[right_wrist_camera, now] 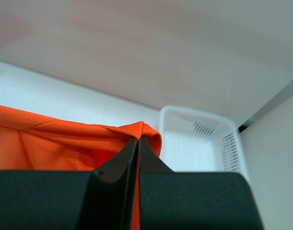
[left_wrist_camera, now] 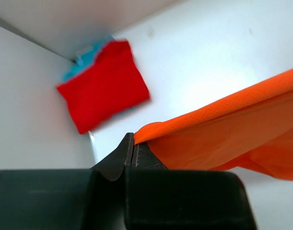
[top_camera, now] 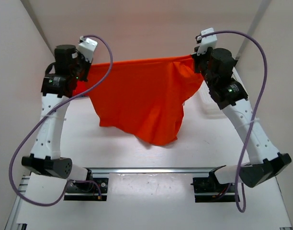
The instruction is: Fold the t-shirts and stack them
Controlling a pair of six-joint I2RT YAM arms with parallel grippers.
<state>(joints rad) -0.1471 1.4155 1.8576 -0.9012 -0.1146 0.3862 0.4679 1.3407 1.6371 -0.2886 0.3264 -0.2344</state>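
Note:
The orange t-shirt (top_camera: 137, 100) hangs spread between my two raised grippers, and its lower edge droops onto the white table (top_camera: 137, 158). My left gripper (left_wrist_camera: 133, 139) is shut on the shirt's left top corner (left_wrist_camera: 151, 129). The right top corner (right_wrist_camera: 146, 129) is pinched in my shut right gripper (right_wrist_camera: 138, 139). In the top view the left gripper (top_camera: 85, 76) and the right gripper (top_camera: 195, 58) hold the top edge taut. A folded red t-shirt (left_wrist_camera: 103, 86) lies on a teal-blue t-shirt (left_wrist_camera: 86, 55) in the table's far left corner. That stack is hidden in the top view.
A white plastic mesh basket (right_wrist_camera: 199, 139) stands at the right beside the wall, partly behind my right arm (top_camera: 208, 103). Walls close in the table at the back and on both sides.

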